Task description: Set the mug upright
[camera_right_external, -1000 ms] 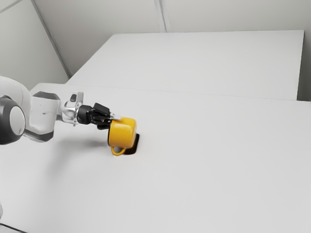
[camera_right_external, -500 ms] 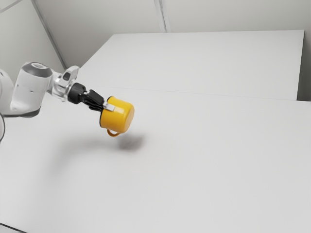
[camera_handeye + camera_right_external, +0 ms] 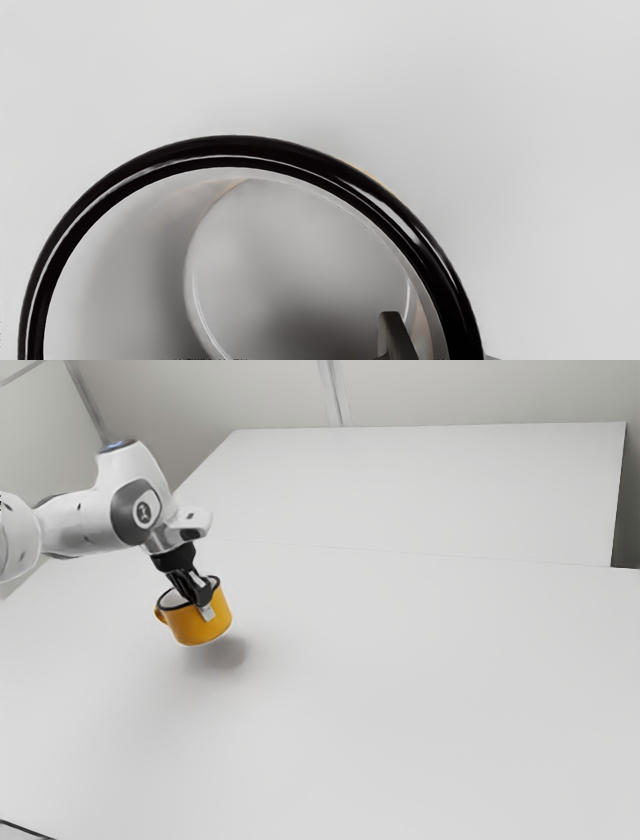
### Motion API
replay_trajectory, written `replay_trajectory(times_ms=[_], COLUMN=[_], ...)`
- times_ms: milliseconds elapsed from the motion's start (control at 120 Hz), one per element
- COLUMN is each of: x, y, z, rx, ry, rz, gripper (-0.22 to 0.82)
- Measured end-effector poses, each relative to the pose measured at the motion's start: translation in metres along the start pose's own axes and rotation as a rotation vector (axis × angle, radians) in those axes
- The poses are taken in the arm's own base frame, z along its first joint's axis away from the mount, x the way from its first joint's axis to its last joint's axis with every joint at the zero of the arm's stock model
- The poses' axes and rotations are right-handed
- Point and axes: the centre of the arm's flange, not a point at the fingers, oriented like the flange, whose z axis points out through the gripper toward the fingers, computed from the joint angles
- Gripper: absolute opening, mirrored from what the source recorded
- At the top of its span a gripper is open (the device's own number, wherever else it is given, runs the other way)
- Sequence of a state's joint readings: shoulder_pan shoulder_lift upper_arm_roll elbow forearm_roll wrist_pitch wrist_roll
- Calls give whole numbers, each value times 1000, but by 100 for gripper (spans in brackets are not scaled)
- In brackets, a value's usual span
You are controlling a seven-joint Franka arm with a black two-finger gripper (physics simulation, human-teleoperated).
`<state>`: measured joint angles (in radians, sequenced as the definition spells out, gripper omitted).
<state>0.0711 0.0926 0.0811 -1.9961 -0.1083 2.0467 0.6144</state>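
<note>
The yellow mug (image 3: pixel 184 626) hangs just above the desk (image 3: pixel 400 690), mouth up but a bit tilted, handle (image 3: pixel 160 616) toward the exterior view's left (a soft shadow (image 3: pixel 228 654) below). The claw (image 3: pixel 205 605) pinches its wall, one finger inside, one outside.

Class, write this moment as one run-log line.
mug: opening up, slightly tilted | handle: exterior view's left side | fingers: clamped on mug's wall, one inside

The claw (image 3: pixel 203 606) holds the yellow mug (image 3: pixel 184 626) slightly tilted, mouth up, above the white table (image 3: pixel 400 700).
</note>
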Motion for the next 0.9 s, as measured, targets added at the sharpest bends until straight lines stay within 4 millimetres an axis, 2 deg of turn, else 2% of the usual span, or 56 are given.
replay_trajectory(times_ms=[208, 400, 475, 600, 683, 758, 833, 900], x=[-8, -6, -5, -1, 0, 1, 6, 18], y=[6, 8, 8, 12, 13, 14, 16, 14], z=[44, 72, 78, 80, 76, 62, 28, -10], rx=[56, 72, 69, 61, 60, 65, 74, 80], ry=[14, 27, 32, 49, 62, 87, 131, 163], rz=[-118, -211, -242, -280, -301, -315, -322, -325], gripper=[-17, -13, -6, 21, 34, 42, 47, 51])
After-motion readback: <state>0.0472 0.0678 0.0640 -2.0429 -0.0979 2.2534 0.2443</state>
